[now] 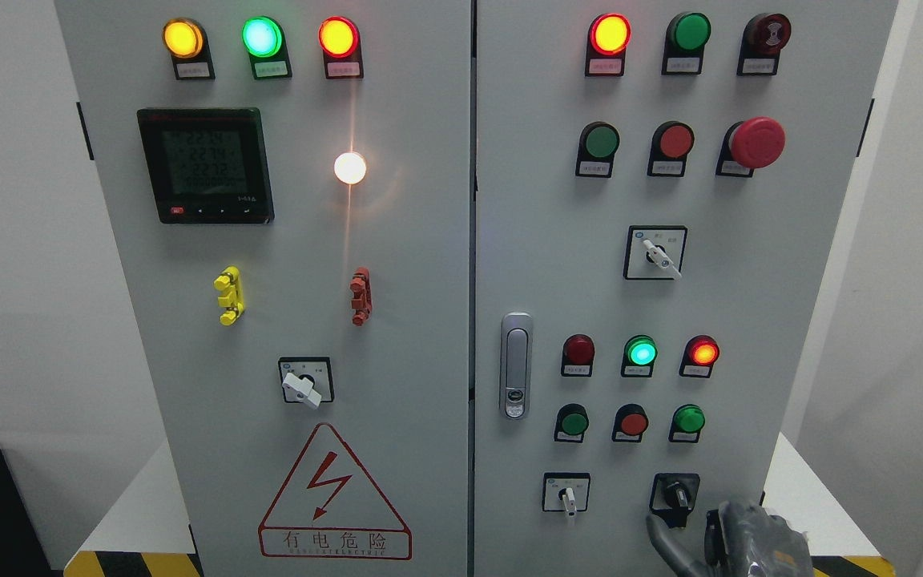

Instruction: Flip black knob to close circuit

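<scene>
While white walls flank it, grey cabinet (397,320) bears black knob (676,494), seemingly untouched.

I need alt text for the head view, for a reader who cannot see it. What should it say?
The robot's right hand rises from the lower right edge, one finger just beside the black knob at the bottom right of a grey control cabinet. The cabinet carries lit indicator lamps, push buttons, a red emergency stop, a digital meter and an electric hazard sign.
</scene>
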Robot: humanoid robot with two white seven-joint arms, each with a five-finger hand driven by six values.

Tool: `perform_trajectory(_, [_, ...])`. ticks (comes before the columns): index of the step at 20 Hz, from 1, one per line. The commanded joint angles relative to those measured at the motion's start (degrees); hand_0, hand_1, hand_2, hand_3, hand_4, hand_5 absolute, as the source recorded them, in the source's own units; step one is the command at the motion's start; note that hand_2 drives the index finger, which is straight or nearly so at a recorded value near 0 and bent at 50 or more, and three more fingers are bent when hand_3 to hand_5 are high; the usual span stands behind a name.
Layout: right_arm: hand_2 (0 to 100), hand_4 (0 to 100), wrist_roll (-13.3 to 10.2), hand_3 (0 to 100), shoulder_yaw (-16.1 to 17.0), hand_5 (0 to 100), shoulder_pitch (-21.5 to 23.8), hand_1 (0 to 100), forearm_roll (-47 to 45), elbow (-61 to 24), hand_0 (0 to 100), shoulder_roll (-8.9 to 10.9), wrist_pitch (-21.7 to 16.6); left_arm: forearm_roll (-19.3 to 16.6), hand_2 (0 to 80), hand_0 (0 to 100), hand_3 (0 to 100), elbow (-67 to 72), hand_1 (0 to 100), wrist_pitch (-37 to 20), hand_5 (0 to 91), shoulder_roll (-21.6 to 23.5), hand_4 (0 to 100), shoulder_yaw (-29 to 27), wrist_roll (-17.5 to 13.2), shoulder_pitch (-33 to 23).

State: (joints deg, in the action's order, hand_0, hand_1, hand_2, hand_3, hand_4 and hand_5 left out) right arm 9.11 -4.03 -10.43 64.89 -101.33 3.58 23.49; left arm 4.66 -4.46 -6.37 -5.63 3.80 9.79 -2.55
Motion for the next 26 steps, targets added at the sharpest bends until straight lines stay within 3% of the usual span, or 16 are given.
perform_trajectory(1, [92,98,-0.1,100,-2.3,100,2.5,1,0.0,-4.4,0,-0.15,0.0,0.0,0.0,12,0,0.0,56,0.0,0.0,0.0,0,0.0,0.2,0.0])
perform_trajectory(5, [92,98,-0.2,100,-1.8,100,6.5,2,-0.2,-9.4,0,-0.59,0.0,0.0,0.0,12,0,0.1,56,0.0,0.0,0.0,0,0.0,0.2,0.0])
perform_trajectory(7, [89,98,-1.5,100,-1.6,99,9.5,2,-1.6,-12.6,0,-1.02,-0.1,0.0,0.0,12,0,0.1,56,0.0,0.0,0.0,0,0.1,0.2,0.0])
perform_trajectory(10, [84,94,-4.2,100,-1.5,94,13.1,2,-6.0,-15.7,0,-3.65,-0.4,0.0,0.0,12,0,0.1,56,0.0,0.0,0.0,0,0.1,0.2,0.0])
perform_trajectory(13, [77,90,-5.2,100,-1.2,85,16.7,2,-12.6,-18.5,0,-6.29,-0.5,0.0,0.0,12,0,0.0,56,0.0,0.0,0.0,0,0.0,0.2,0.0])
perform_trajectory(14, [76,89,-6.7,100,-1.1,84,16.8,2,-15.7,-18.5,0,-7.0,-0.7,0.0,0.0,12,0,0.1,56,0.0,0.0,0.0,0,0.0,0.2,0.0])
perform_trajectory(17, [68,85,-11.7,92,-0.7,76,19.4,3,-26.8,-18.5,0,-7.27,-3.4,0.0,0.0,12,0,0.1,56,0.0,0.0,0.0,0,0.0,0.2,0.0])
perform_trajectory(19, [59,77,-14.8,85,-0.3,68,21.4,4,-34.1,-18.5,0,-7.27,-8.7,0.1,0.0,12,0,0.0,56,0.0,0.0,0.0,0,0.1,0.2,0.0])
perform_trajectory(24, [40,56,-15.9,55,0.9,51,26.9,5,-46.1,-18.5,0,-8.67,-15.1,0.0,0.0,12,0,0.1,56,0.0,0.0,0.0,0,0.0,0.2,0.0])
perform_trajectory(26, [33,48,-18.1,46,0.7,46,28.4,5,-51.0,-18.5,0,-9.29,-17.1,0.0,0.0,12,0,0.0,56,0.0,0.0,0.0,0,0.0,0.2,0.0])
